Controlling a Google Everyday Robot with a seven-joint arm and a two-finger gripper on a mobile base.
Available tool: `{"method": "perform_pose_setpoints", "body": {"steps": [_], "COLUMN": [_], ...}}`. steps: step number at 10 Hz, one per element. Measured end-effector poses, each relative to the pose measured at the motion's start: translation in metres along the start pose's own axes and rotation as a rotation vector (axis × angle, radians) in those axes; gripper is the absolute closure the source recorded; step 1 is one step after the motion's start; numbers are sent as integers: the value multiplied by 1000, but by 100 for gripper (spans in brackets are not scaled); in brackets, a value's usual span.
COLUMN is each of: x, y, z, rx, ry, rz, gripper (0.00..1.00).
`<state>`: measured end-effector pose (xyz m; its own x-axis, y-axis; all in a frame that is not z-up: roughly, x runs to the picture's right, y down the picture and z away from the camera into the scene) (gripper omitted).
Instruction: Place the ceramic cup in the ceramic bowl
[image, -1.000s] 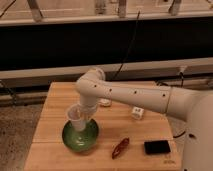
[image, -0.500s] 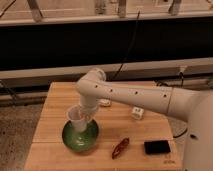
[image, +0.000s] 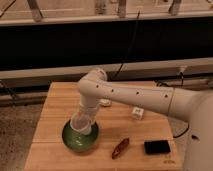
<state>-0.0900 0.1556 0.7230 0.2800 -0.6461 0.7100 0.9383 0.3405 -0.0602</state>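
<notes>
I hold the gripper (image: 85, 119) over the bowl (image: 80, 137) near the table's (image: 60, 100) front-left corner, cup (image: 80, 124) tilted; jaws opening. Releasing now risks tipping out.

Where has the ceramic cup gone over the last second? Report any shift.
A slight shift. The ceramic cup sits over the ceramic bowl as before, slightly farther from the table's left edge. The tool is at the cup.

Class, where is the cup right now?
The cup sits tilted over the green bowl, front left of the table, at the pincer.
</notes>
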Motion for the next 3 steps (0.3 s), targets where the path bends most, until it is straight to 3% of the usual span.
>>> {"method": "perform_pose_setpoints", "body": {"steps": [3], "x": [1], "y": [2], "z": [0], "rx": [-1], "ry": [0], "rz": [1], "gripper": [20]}}
